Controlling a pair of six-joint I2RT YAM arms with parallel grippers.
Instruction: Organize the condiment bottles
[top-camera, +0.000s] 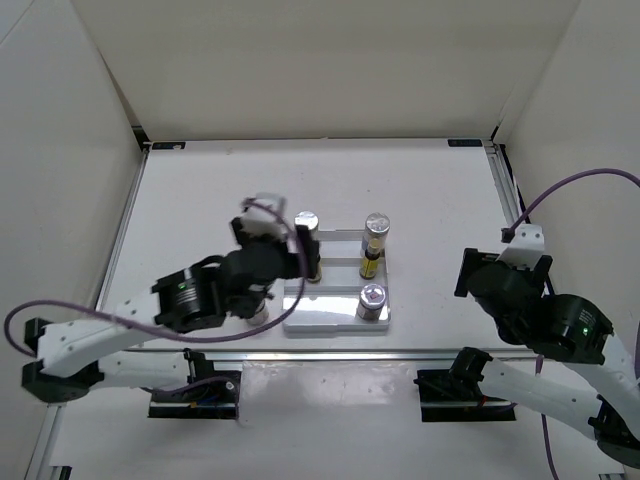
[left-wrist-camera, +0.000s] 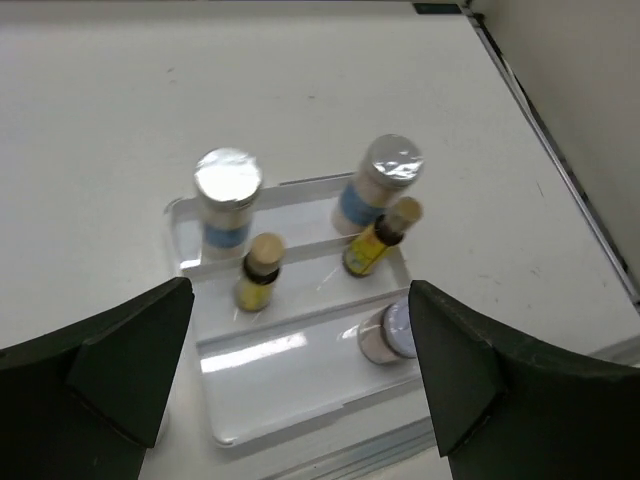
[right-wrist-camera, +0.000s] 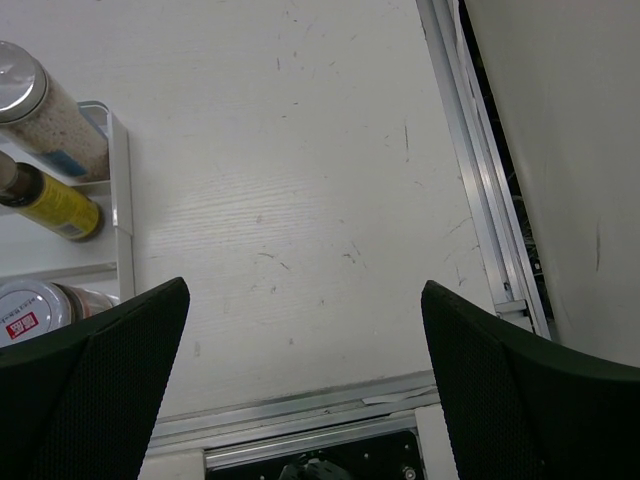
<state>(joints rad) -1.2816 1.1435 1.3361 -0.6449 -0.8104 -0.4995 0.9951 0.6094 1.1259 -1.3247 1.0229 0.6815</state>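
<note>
Black left gripper (left-wrist-camera: 300, 330): jaws apart, empty

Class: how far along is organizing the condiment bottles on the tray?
Done: left shaker and right shaker on the tray, back step; left yellow bottle and right yellow bottle on the middle step; one squat jar front right. In hand: nothing; left gripper and right gripper are open. Left: the front-left spot is bare; a sixth jar stands on the table left of the tray.

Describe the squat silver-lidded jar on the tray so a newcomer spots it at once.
Find the white stepped tray mid-table. On its near step, right end, stands the squat jar. It is alone on that step, shorter and wider than the tall shakers and yellow bottles behind.
</note>
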